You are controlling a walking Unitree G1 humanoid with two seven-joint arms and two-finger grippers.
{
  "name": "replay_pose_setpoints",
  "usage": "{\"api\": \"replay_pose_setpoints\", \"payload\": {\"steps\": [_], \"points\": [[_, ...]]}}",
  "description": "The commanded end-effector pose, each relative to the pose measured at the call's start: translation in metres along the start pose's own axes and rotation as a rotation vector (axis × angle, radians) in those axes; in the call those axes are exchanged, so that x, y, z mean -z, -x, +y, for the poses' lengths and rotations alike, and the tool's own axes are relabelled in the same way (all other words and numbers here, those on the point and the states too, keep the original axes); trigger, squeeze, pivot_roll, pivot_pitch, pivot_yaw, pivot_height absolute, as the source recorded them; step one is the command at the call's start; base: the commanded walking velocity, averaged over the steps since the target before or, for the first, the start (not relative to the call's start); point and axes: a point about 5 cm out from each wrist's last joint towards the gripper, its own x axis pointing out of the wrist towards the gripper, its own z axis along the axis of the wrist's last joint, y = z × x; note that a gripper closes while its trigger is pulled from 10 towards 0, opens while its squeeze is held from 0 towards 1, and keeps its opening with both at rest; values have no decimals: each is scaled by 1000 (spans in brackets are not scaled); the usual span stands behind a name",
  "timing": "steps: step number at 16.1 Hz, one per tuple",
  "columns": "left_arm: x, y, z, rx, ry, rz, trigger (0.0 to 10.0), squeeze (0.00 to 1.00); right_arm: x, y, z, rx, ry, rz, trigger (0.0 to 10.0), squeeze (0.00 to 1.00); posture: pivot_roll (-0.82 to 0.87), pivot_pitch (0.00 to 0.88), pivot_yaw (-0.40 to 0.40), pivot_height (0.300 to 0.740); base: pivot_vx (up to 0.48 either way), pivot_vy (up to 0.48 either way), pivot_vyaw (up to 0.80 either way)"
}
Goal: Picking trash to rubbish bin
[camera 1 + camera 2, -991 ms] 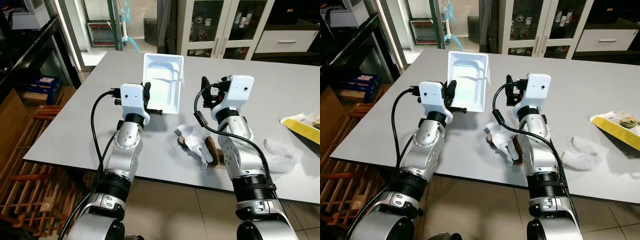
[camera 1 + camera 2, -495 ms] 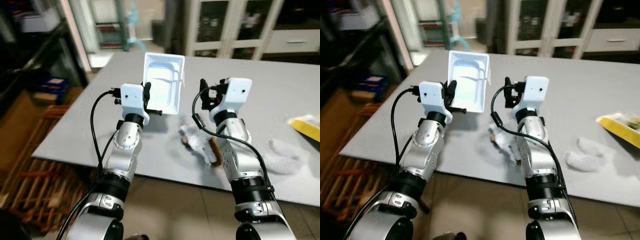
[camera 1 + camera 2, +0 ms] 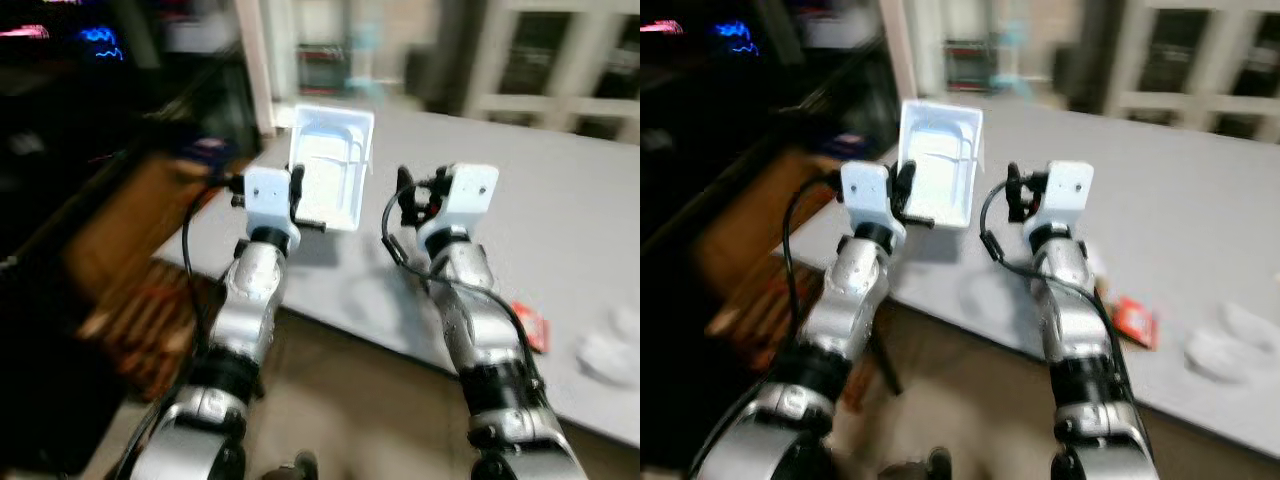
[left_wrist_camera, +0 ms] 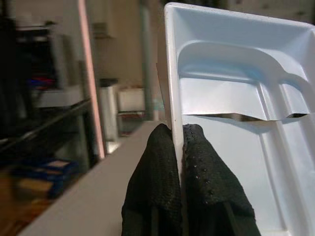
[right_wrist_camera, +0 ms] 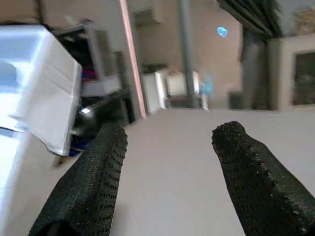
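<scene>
Blur smears both eye views, esp. the background. Left claw (image 4: 178, 162) is clamped on the rim of a white plastic tray (image 3: 330, 168), one black finger each side of the wall, holding it upright above the near left corner of the grey table (image 3: 560, 230). Tray's open side faces the robot; moulded compartments visible inside, no contents I can make out. In the left wrist view the fingertips (image 4: 155, 167) pinch the tray's edge tight, w/ dark shelving blurred behind.

Right claw (image 5: 170, 162) is raised beside the tray, just apart from it, fingers spread wide w/ nothing between them; right wrist view looks out over bare table w/ the tray's white side at one edge.

On the table near the right forearm lies a small red-orange wrapper (image 3: 1133, 320), and further to the right a crumpled white wad (image 3: 1215, 352), too blurred to say more. Brown wooden rack (image 3: 150, 310) sits low on the left, beside the table.
</scene>
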Motion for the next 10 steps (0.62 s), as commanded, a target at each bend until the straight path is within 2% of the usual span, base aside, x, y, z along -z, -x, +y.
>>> {"api": "replay_pose_setpoints", "payload": {"steps": [1,10], "points": [[-6,-3,-3,19,-10,-14,10000,0,-2,1,-3,11,4,-11,10000,0,-10,17,98,740,0,0,800],[-4,3,-5,11,-7,-4,10000,0,1,6,1,-17,4,6,10000,0,-1,55,88,740,0,0,800]]}}
